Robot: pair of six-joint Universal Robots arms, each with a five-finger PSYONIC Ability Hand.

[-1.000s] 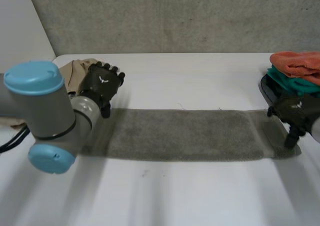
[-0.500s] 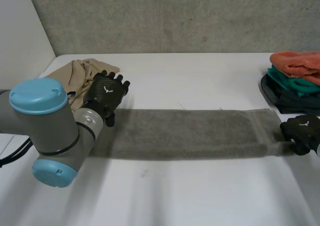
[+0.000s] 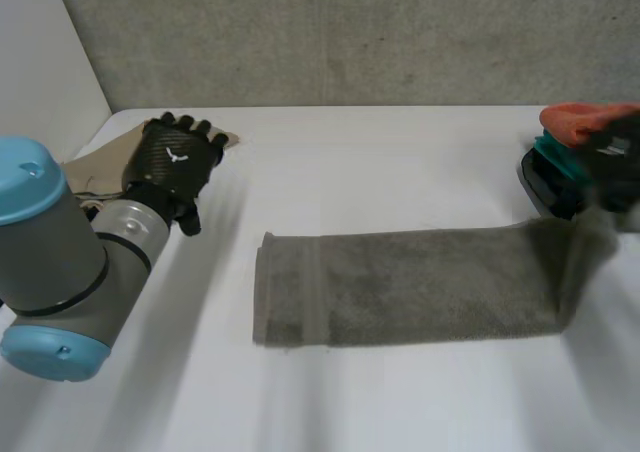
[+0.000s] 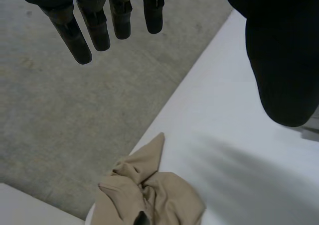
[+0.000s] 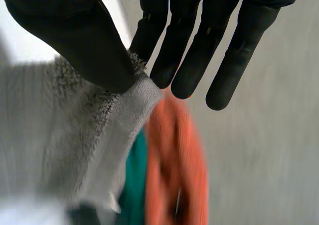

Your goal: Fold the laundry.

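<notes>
Grey terry towel (image 3: 410, 287) lies in a long band on the white table (image 3: 400, 162). My right hand (image 5: 75, 41) pinches its end beside the orange-and-teal folded stack (image 3: 575, 122), I think to fold it over. My left hand (image 4: 97, 31), past its other end near a crumpled beige cloth (image 4: 149, 195), is relaxed, empty. Grey wall (image 3: 350, 32) behind.

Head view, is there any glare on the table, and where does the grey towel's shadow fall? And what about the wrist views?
Head view: no glare on the white table; the light is soft and even, and the grey towel casts a thin shadow along its near edge. Left wrist view: the beige cloth is evenly lit. Right wrist view: no glare on the towel pinched in the right hand.
</notes>
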